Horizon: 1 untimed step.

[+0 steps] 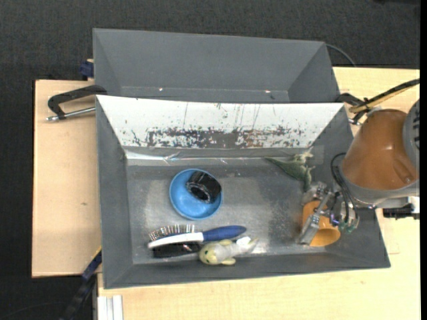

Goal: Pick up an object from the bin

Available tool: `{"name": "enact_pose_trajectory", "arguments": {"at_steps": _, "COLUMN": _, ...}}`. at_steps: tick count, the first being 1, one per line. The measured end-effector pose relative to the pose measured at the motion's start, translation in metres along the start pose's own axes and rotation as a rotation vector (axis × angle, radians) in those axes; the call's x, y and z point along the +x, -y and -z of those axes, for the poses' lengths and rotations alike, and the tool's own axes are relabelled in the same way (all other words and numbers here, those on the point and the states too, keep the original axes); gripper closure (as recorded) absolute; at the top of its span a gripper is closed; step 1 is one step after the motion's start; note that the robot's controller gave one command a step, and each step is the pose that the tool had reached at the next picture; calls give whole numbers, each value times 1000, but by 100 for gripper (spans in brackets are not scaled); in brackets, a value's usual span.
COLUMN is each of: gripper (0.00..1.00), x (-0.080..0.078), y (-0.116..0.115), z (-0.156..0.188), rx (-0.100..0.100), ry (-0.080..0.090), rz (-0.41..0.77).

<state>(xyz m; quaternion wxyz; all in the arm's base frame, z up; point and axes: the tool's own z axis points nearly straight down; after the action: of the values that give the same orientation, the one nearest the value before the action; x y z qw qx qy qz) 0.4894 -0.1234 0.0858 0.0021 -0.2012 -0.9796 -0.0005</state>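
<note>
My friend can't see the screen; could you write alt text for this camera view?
A robot arm's end effector is low over an orange object at the right end of a grey metal bin. Left of it lie a blue bowl, a brush with a blue handle and a small pale yellow soft toy.

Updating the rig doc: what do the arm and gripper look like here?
The wrist wears a rounded, glossy orange-brown cover, roughly bell-shaped. Thin dark cables run to it from the right. The gripper is small and of bare silvery metal, with short coloured wires bunched at its base.
</note>
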Motion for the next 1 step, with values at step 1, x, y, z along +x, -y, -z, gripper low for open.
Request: {"name": "enact_pose_trajectory", "arguments": {"at_steps": 1, "gripper": 0, "x": -20, "y": 20, "z": 5, "rx": -3, "ry": 7, "rz": -128}}
